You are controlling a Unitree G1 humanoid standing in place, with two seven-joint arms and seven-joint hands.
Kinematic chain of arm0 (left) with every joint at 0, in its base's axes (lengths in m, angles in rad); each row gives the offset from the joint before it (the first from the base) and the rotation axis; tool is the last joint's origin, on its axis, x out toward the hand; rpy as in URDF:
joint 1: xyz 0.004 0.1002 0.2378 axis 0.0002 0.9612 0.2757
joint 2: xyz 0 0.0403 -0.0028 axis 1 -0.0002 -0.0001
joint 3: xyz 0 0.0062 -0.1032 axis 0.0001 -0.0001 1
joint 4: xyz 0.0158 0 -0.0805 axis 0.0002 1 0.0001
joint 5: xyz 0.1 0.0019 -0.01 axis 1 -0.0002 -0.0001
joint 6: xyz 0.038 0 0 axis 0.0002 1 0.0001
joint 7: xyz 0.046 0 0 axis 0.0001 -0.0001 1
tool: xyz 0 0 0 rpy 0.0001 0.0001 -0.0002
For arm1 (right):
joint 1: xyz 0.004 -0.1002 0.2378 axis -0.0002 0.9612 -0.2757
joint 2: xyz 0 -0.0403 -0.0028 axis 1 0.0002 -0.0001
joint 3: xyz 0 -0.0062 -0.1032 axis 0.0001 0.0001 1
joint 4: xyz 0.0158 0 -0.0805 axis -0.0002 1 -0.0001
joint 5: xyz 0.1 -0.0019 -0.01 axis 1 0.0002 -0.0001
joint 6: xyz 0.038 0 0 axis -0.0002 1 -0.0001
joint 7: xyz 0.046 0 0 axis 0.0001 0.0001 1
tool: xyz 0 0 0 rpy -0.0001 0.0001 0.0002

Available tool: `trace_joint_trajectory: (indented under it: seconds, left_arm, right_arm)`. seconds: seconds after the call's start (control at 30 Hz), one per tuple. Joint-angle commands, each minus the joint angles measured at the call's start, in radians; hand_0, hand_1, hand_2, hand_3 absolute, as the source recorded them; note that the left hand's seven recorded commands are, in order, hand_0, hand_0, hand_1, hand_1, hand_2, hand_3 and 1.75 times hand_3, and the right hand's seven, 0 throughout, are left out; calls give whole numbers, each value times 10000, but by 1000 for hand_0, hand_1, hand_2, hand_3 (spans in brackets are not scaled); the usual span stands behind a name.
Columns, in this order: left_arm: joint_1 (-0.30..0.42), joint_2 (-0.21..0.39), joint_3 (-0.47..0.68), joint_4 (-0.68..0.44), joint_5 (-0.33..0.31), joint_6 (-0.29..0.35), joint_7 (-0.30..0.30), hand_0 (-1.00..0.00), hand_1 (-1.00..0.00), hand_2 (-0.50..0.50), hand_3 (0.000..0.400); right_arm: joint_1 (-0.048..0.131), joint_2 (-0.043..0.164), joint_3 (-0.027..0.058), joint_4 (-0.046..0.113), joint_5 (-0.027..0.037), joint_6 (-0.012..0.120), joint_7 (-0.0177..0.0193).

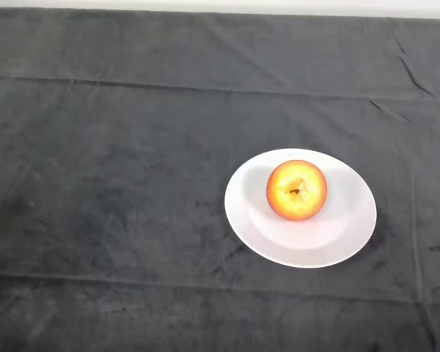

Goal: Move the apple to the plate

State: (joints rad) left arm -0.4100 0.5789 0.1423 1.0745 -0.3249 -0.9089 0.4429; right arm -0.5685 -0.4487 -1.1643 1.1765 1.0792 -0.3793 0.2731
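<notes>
A red and yellow apple sits upright on a white plate, a little behind the plate's middle, its stem hollow facing up. The plate lies on the dark cloth right of the table's centre.
The dark cloth covers the whole table, with creases running across it. The table's far edge shows along the top of the view.
</notes>
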Motion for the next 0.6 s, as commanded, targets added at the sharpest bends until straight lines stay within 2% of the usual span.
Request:
trace_joint_trajectory:
  seconds: [0.03,0.6]
  left_arm:
    - [-301,210,373,400,282,-212,-21,0,0,0,0]
    - [-531,100,808,997,591,-449,-437,0,0,0,0]
  right_arm:
    - [-265,-92,-142,-175,219,-107,125]
    - [-273,-103,-152,-149,226,-114,144]
